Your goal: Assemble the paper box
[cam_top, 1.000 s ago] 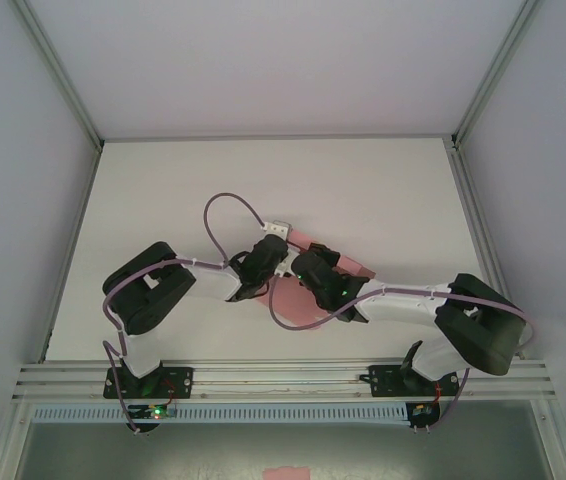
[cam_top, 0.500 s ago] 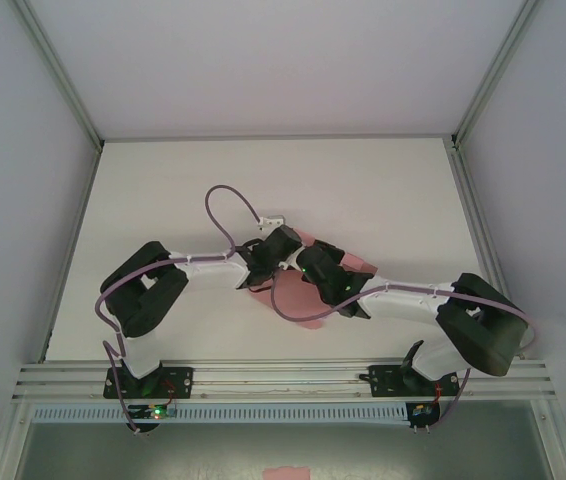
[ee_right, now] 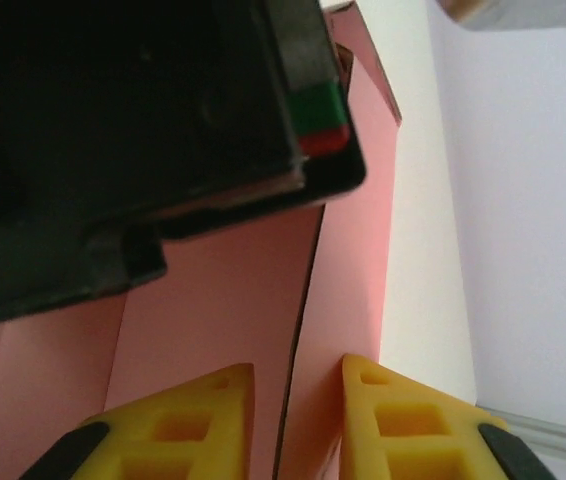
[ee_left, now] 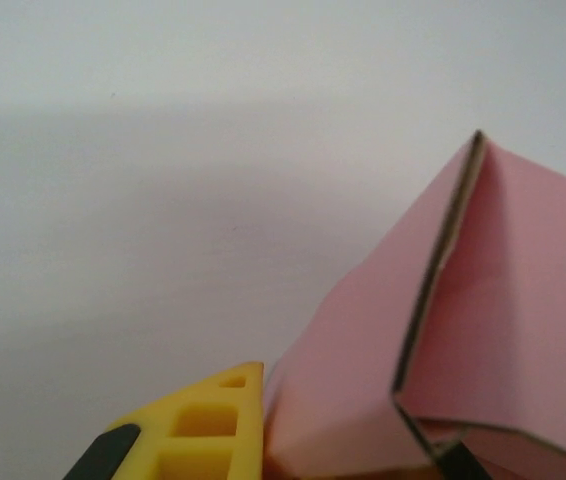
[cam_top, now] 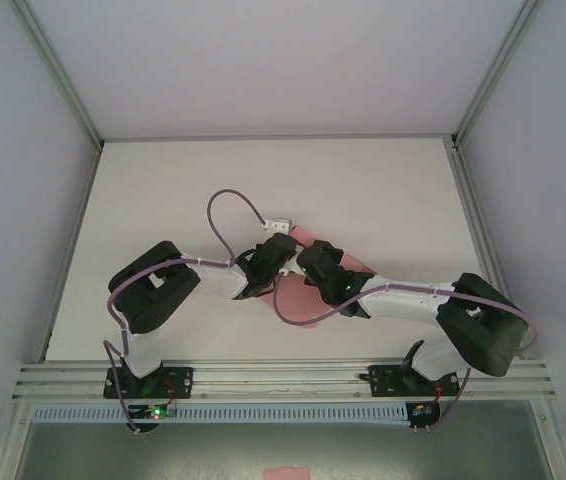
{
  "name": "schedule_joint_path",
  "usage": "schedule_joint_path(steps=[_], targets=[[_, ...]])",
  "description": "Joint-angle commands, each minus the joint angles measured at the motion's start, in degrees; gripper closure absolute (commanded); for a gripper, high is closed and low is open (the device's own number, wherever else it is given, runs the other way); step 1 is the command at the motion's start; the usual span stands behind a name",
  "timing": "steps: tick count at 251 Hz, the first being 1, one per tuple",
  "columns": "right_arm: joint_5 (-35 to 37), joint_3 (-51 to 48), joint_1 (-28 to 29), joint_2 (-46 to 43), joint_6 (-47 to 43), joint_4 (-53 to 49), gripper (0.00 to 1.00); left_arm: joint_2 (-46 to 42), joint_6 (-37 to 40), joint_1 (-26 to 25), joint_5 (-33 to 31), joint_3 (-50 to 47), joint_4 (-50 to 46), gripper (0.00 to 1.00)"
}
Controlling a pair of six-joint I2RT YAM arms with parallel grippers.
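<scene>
The pink paper box lies partly folded at the table's middle, under both grippers. My left gripper is shut on one raised flap. In the left wrist view that flap sits against the yellow finger, and a folded wall stands up to the right. My right gripper is open. In its own view the fingers stand apart around the edge of an upright pink wall, and the gripper has a visible gap on the left side.
The left arm's black wrist body hangs close above the right gripper. Purple cables loop over the table behind the grippers. A metal rail runs along the near edge, and white walls enclose the table.
The right gripper's fingers have parted from shut to a small gap around the pink wall. The left gripper swung slightly right, then back left, still shut on its flap.
</scene>
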Motion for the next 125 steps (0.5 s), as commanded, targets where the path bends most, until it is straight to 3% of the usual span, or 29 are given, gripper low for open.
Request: schedule_joint_path(steps=[1, 27, 46, 67, 103, 125], targets=[[-13.2, 1.8, -3.9, -6.4, 14.4, 1.6, 0.66, 4.1, 2.3, 2.6, -8.3, -5.3, 11.7, 1.00], [-14.2, 1.6, -7.1, -10.8, 15.9, 3.6, 0.49, 3.0, 4.8, 2.7, -5.2, -7.4, 15.3, 1.00], [-15.7, 1.5, -8.9, -14.0, 15.8, 3.0, 0.48, 2.2, 7.6, 2.6, -2.5, -7.4, 14.9, 1.00], [-15.0, 0.4, -9.6, -17.5, 14.8, 3.2, 0.38, 1.0, 8.8, 2.6, -0.8, -7.4, 13.8, 1.00], [-15.0, -1.0, -10.6, -22.7, 15.8, 2.5, 0.35, -1.3, 9.0, 2.6, 0.1, -8.8, 14.0, 1.00], [-14.9, -1.5, -11.7, -25.8, 19.5, 2.3, 0.23, -2.8, 8.8, 2.6, 1.2, -9.4, 14.5, 1.00]])
